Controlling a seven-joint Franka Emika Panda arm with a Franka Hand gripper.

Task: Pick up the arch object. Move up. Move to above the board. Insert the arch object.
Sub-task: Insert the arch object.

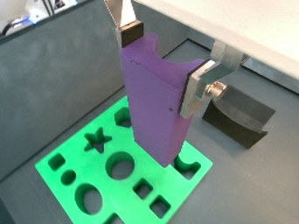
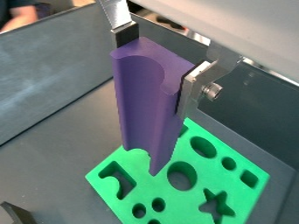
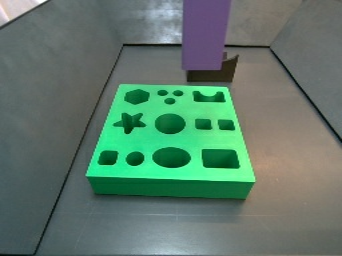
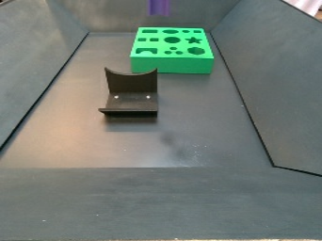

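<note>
My gripper is shut on the top of the arch object, a tall purple block with a curved notch in its upper end. It hangs upright above the board, a bright green slab with shaped cut-outs. Both wrist views show this: gripper, arch object, board. The block's lower end is over the board by the arch-shaped hole. Both side views show the block above the board; the gripper is out of frame there.
The fixture, a dark L-shaped bracket, stands on the grey floor apart from the board. It also shows behind the block and in a wrist view. Grey walls enclose the floor on all sides.
</note>
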